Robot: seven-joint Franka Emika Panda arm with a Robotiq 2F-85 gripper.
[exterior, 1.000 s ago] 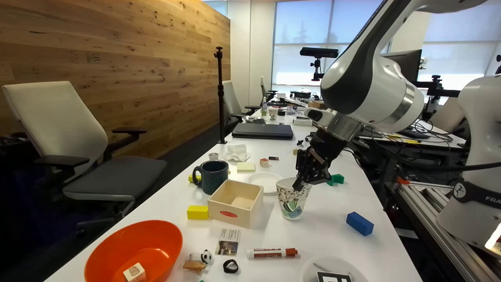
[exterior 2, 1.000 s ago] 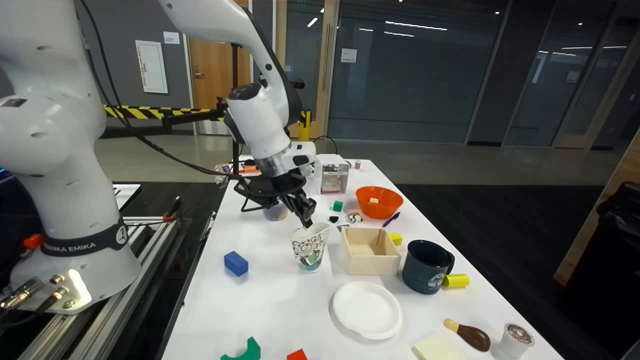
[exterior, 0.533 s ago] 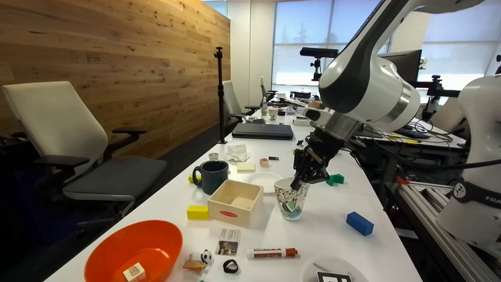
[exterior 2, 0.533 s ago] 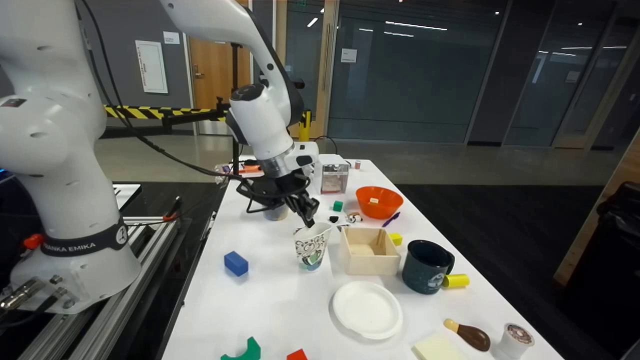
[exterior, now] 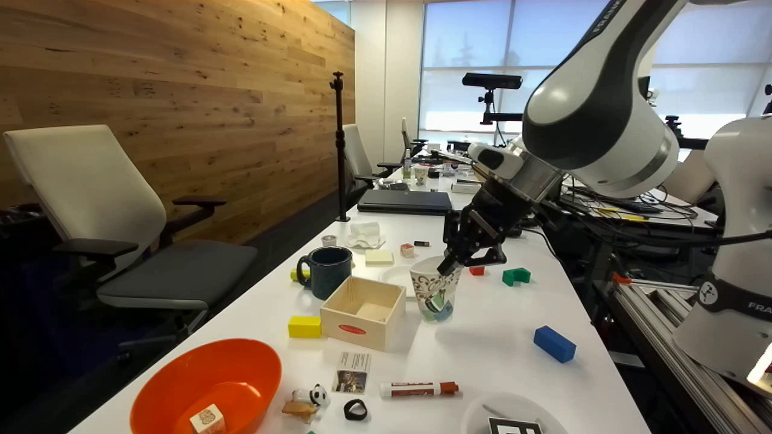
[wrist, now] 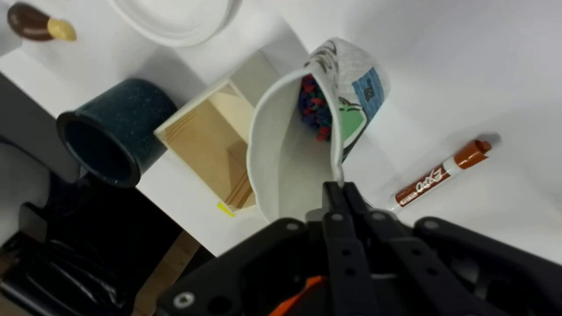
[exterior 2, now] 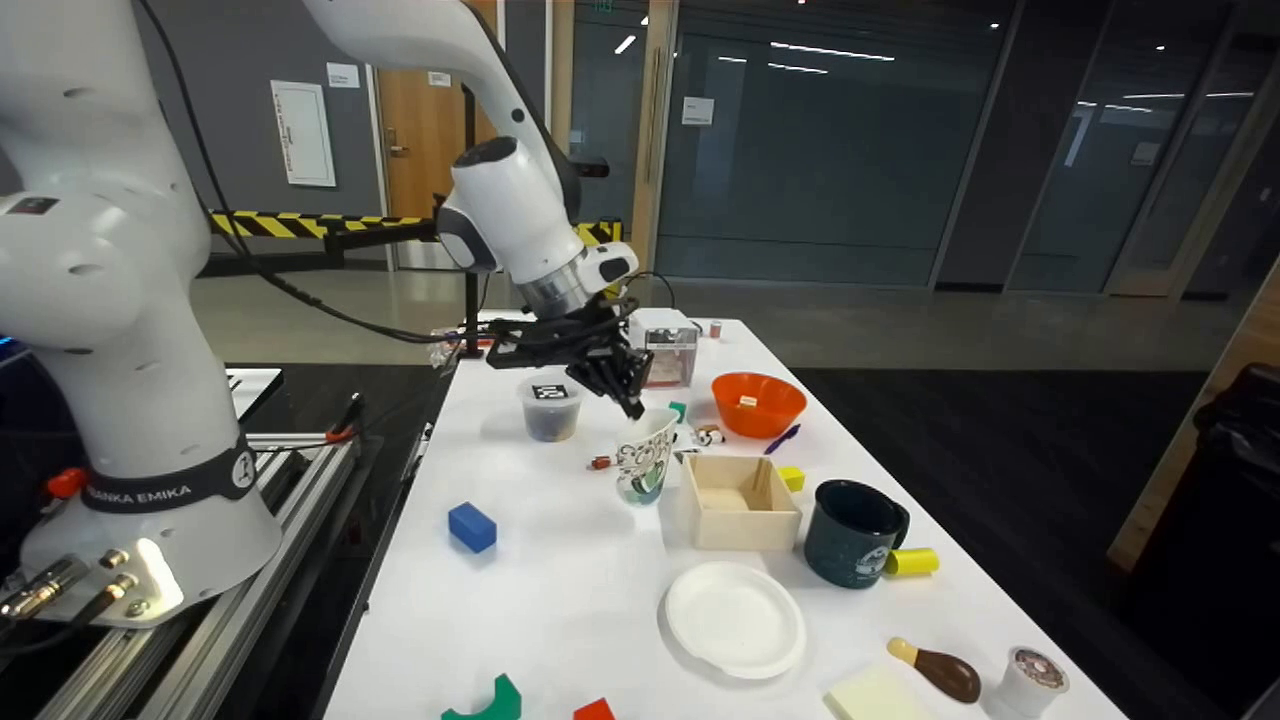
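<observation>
My gripper (wrist: 341, 186) is shut on the near rim of a patterned paper cup (wrist: 358, 61), one finger inside and one outside. The cup tilts, and small red, blue and green pieces (wrist: 315, 112) lie inside it. In both exterior views the gripper (exterior: 445, 268) (exterior 2: 633, 408) holds the cup (exterior: 435, 295) (exterior 2: 645, 460) a little above the white table. An open wooden box (exterior: 344, 328) stands right beside the cup; it also shows in the wrist view (wrist: 259, 79). The box looks empty inside.
A dark mug (exterior: 332, 274) and yellow block (exterior: 304, 327) stand by the box. A white plate (exterior 2: 735, 620), blue block (exterior: 555, 345), marker (exterior: 419, 390), orange bowl (exterior 2: 760, 405) and lidded tub (exterior 2: 550, 412) are around. Green (exterior: 516, 276) and red (exterior: 477, 270) blocks lie behind.
My gripper has risen with the cup in its grasp and moved towards the wooden box. The red block and the tub, hidden behind the gripper before, now show.
</observation>
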